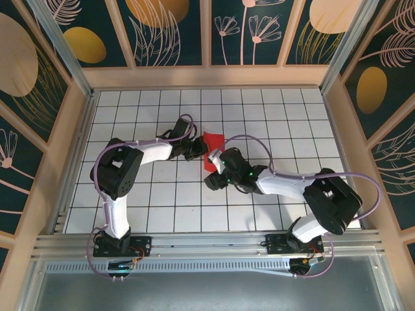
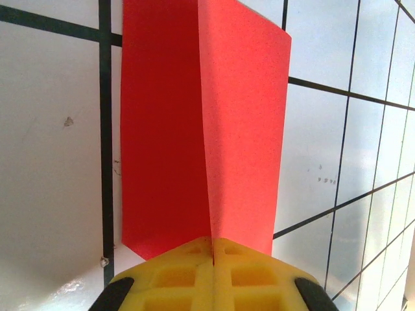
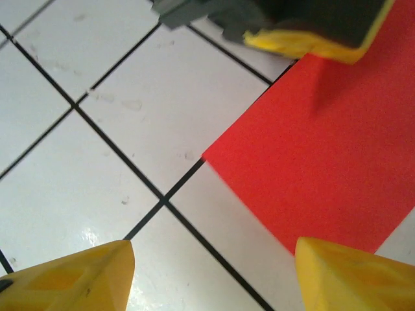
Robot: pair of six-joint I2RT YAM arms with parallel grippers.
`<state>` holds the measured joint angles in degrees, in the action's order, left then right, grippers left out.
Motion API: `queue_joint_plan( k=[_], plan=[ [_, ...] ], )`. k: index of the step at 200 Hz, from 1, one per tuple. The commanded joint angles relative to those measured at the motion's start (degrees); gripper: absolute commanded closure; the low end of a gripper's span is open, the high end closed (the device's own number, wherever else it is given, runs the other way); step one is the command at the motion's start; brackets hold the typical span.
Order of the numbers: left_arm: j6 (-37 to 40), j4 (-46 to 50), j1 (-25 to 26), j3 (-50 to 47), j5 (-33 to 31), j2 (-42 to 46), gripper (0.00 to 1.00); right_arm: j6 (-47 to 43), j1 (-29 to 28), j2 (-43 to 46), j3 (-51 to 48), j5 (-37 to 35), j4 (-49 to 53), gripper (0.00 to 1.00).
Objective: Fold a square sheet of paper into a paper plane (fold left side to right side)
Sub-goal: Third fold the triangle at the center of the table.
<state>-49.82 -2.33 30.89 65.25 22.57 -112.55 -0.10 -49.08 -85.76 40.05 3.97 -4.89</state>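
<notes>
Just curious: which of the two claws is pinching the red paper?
The left gripper: it is shut on the paper's raised fold, while the right gripper stands open, holding nothing.

Bright red paper (image 2: 170, 129) on a white table (image 2: 52, 194) (black grid lines).

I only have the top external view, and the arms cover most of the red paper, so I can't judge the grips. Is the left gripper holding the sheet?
Observer: Yes. The left gripper is shut on the square sheet of paper, pinching it where a crease meets the edge.
Operator: And the right gripper?
Observer: The right gripper is open, its fingers apart above the white tiles, nothing between them.
Operator: Where is the paper relative to it?
Observer: One corner of the sheet lies on a tile just ahead of those fingers.
</notes>
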Motion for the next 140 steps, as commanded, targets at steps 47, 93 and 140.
queue_joint_plan(
  k=[47, 93, 140],
  plan=[
    [-1.2, 0.2, -0.2, -1.0, 1.2, 2.3, 1.00, -5.7, -2.0, -6.7, 1.3, -10.5, -7.8, 0.30],
    [-1.5, -0.3, -0.2, -1.4, 1.3, 2.1, 1.00, -6.4, -1.9, -10.9, 4.0, -13.0, -11.6, 0.33],
    [-1.5, -0.1, -0.2, -1.1, 1.0, 1.7, 1.00, -5.5, -1.9, -11.5, 4.3, -13.3, -13.0, 0.48]
  ],
)
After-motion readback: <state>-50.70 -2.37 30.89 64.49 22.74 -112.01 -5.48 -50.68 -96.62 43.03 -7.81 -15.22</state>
